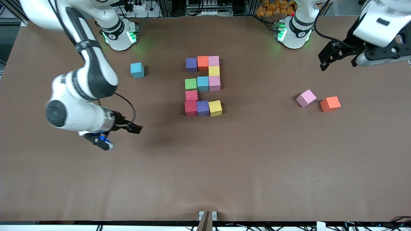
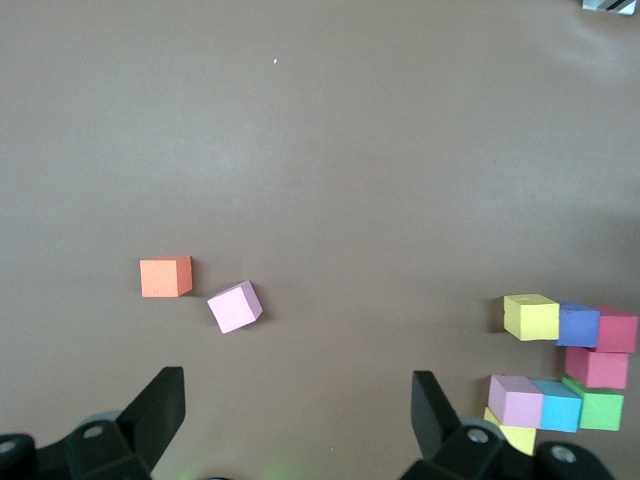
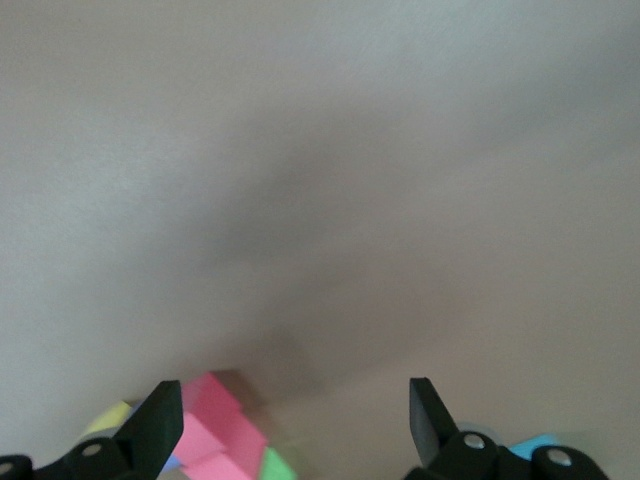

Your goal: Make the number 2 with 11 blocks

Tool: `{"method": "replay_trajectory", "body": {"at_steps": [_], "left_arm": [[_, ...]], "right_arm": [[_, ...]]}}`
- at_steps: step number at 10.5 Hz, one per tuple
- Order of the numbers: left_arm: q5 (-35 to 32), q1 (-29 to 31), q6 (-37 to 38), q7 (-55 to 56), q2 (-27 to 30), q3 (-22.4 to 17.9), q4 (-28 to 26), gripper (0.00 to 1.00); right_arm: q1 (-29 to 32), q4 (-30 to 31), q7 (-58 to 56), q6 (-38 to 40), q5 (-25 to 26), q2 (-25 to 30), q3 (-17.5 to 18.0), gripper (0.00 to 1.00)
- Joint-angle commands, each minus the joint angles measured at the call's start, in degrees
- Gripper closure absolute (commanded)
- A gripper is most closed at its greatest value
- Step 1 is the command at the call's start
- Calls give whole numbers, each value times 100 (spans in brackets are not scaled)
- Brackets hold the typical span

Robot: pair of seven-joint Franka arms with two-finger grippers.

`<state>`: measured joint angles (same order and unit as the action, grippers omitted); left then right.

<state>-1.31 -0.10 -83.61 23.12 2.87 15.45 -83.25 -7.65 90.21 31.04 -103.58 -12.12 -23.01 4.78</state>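
At centre frame the blocky multicoloured foam-cube number 2 [image 1: 203, 86] looks complete, well apart from both spread, empty hands: left hand [image 1: 338, 57] upper right, right hand [image 1: 123, 136] lower left.

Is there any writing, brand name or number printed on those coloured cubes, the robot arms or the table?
None can be read.
The blocks have plain faces.
The arm bases carry small round marks, too small to read.
The brown table bears no print.
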Motion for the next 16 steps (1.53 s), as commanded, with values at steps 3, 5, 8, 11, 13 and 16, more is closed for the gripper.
{"method": "replay_trajectory", "body": {"at_steps": [3,5,8,11,13,16], "left_arm": [[140,-25,319,-1544,205,-717,-60,0],[78,1,223,-1644,109,-780,-104,0],[69,19,-249,-1714,38,-929,-436,0],[69,19,-436,-1749,29,-990,-640,0],[69,37,-375,-1881,82,-1052,-728,0],[61,-7,-357,-1802,38,-1000,-666,0]], "right_arm": [[61,770,-2433,233,322,1631,-442,0],[53,648,-2753,285,1148,2079,-434,0],[96,-341,-2831,1309,1168,2231,-417,0],[281,-723,-3691,1578,1141,2205,-635,0],[281,-855,-4060,1595,1133,2187,-942,0],[220,-873,-4063,1771,1141,2178,-1041,0]]}}
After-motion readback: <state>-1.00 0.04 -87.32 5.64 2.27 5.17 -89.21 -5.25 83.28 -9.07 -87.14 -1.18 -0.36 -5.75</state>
